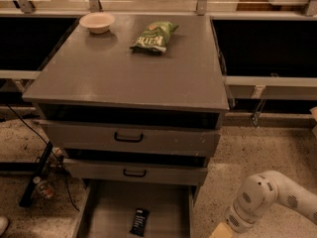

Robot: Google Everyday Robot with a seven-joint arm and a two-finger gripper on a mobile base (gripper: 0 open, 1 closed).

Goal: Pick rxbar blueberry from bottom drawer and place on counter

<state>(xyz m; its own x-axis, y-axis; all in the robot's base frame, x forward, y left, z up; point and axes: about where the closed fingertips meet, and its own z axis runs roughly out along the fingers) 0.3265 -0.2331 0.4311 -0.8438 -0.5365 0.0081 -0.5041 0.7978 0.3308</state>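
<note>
**Jaws cut off by the frame edge; one bar lies in the open drawer**

Jaws: I cannot tell whether they are spread or pressed together. Only a pale tan piece, probably part of the gripper (222, 230), shows at the bottom edge of the view, down on the floor side just right of the cabinet's lower right corner. One white arm (277, 197) leads to it from the right, low and clear of the cabinet.

One rxbar blueberry (139, 221) lies flat on the floor of the bottom drawer (106, 209), which is pulled out at the foot of the cabinet. The dark bar sits near the drawer's middle, touching neither side wall, its long side running roughly front to back.

Three drawers make up the cabinet's front. The top drawer (84, 134) and the middle drawer (94, 169) each carry one black handle, two handles (129, 137) in all, and a dark gap shows above each of these two.

The counter (124, 78), the cabinet's top, holds two things. One green chip bag (154, 36) lies toward the back, right of centre. One pale bowl (97, 22) stands upright at the back left corner, well apart from the bag.
</note>
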